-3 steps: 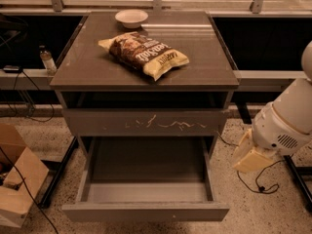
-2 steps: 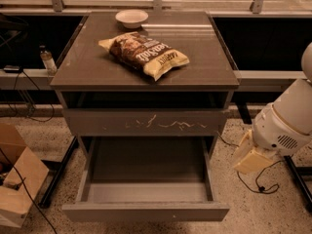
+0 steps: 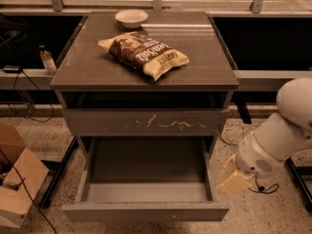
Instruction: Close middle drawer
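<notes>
Fingers point(image 3: 234, 179) look pressed together, pinching nothing. Camera view: gripper point(image 3: 225, 185) hangs low, just right of the middle drawer point(image 3: 146, 212) near its front corner, not touching it, probably lined up for a push. Middle drawer is pulled far out under the shut scratched drawer front point(image 3: 146, 123), its grey inside empty. Tabletop point(image 3: 87, 69) carries a chip bag point(image 3: 146, 52) and a white bowl point(image 3: 131, 17), which looks empty.

— Where was the middle drawer point(image 3: 145, 212)?
— At six o'clock, pulled far out and level, plain grey front toward the camera, grey inside showing.
— And the gripper point(image 3: 233, 179)?
— At the drawer's three o'clock, just beside its right wall.
</notes>
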Robot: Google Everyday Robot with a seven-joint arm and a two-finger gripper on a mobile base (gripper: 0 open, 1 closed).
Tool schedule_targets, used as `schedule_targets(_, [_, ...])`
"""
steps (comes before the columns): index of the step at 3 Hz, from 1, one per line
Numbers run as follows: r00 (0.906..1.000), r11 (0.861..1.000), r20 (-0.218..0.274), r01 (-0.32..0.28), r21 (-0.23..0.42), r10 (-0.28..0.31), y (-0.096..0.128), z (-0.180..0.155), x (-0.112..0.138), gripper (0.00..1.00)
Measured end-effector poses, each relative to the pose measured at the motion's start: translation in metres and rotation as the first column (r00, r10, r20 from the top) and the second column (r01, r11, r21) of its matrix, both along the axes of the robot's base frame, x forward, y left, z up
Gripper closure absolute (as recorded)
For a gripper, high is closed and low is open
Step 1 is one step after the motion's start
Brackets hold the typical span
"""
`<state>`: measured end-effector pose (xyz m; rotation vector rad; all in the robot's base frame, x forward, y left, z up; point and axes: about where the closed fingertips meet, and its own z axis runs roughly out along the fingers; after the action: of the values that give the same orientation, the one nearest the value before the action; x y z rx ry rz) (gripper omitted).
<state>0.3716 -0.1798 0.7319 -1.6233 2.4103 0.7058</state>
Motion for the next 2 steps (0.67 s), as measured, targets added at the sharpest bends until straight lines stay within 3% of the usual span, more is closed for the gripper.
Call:
schedule_targets(1, [0.9976,0.995,-0.055,0.045,0.084,-0.041,0.022,-0.062,-0.005,1.0])
schedule_targets(2, [0.9907,0.982,-0.113,0.094,0.161,-0.076,0.043,-0.124,-0.008,1.0])
